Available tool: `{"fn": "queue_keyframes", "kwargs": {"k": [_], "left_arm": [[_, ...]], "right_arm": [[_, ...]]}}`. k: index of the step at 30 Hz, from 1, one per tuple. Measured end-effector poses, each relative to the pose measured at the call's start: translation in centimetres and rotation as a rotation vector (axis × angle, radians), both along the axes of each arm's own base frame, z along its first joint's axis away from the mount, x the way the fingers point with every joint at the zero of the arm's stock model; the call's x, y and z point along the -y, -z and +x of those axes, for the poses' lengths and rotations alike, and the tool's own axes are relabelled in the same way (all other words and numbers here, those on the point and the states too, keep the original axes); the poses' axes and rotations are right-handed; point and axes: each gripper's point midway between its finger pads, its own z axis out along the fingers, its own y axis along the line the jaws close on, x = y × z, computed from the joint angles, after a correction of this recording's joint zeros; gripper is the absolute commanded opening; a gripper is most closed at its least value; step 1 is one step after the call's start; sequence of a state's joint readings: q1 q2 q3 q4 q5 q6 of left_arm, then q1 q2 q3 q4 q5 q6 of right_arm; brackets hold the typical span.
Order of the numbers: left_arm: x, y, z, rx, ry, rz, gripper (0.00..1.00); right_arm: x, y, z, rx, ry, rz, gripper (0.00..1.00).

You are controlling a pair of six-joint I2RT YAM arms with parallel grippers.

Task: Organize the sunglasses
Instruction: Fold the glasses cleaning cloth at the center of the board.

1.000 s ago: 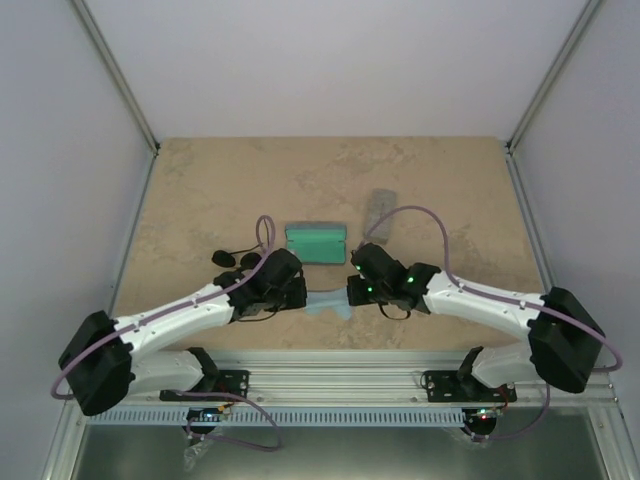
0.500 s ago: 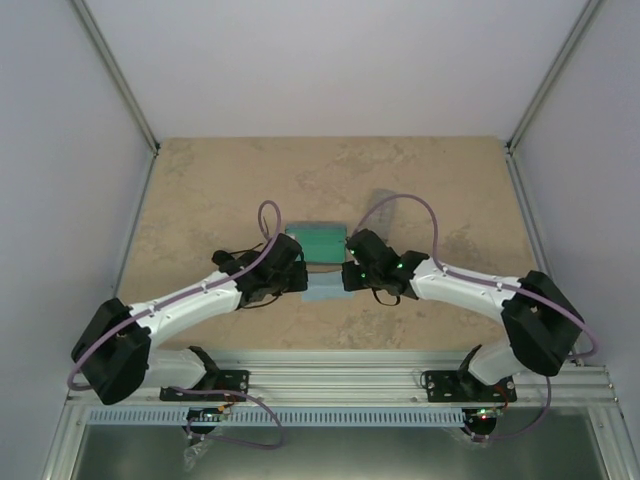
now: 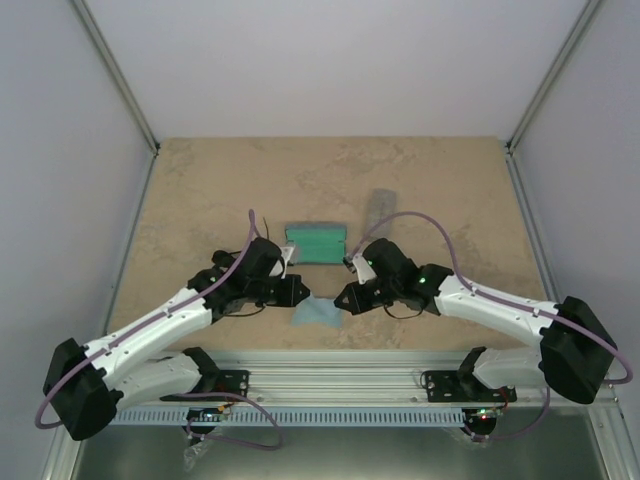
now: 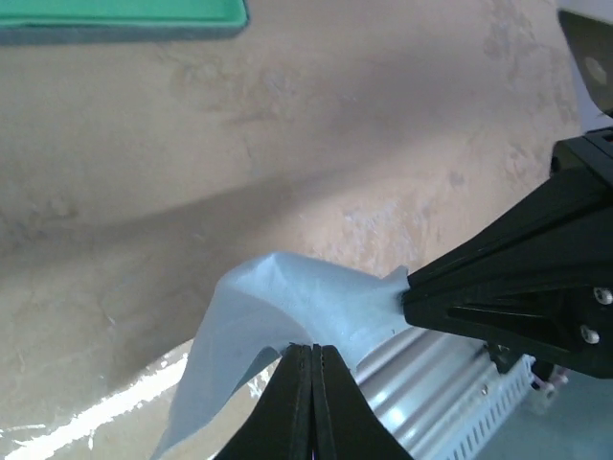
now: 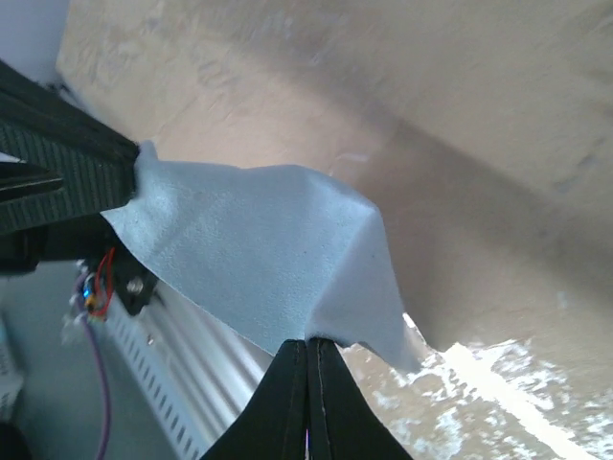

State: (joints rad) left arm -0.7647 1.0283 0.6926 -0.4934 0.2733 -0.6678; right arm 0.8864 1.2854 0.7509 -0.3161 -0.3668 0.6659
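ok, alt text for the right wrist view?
The shut right fingers pinch one corner of a light blue cloth, while the left fingers, at the frame's left edge, pinch the opposite corner. The tan table lies behind.

No words, numbers or signs can be read in any view. The light blue cloth (image 5: 259, 249), the green case (image 3: 316, 243), the grey case (image 3: 381, 207) and the bench (image 3: 200, 190) all look plain, with no print on them that can be made out.
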Motion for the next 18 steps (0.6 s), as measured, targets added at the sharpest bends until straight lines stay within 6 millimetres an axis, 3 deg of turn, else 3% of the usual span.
{"fn": "queue_keyframes", "kwargs": {"k": [5,9,14,18], "left_arm": [[-0.2,0.1,-1.6,-0.056,0.038,-0.01,0.0],[-0.7,0.6,-2.4,-0.1,0.035,0.012,0.0],[-1.6,2.5,-2.4,-0.127,-0.018,0.048,0.0],[-1.8,4.1,-1.1,-0.119,-0.083,0.084,0.0]], "right_arm": [[-0.5,-0.4,-2.2,-0.076,-0.074,0.035,0.01],[-0.3,-0.2,-2.9,-0.113,-0.079,0.025,0.01],[0.2,1.2,-2.0,-0.117,-0.015,-0.034,0.0],[0.6,3.3,-0.3,-0.098,0.064,-0.116,0.01]]}}
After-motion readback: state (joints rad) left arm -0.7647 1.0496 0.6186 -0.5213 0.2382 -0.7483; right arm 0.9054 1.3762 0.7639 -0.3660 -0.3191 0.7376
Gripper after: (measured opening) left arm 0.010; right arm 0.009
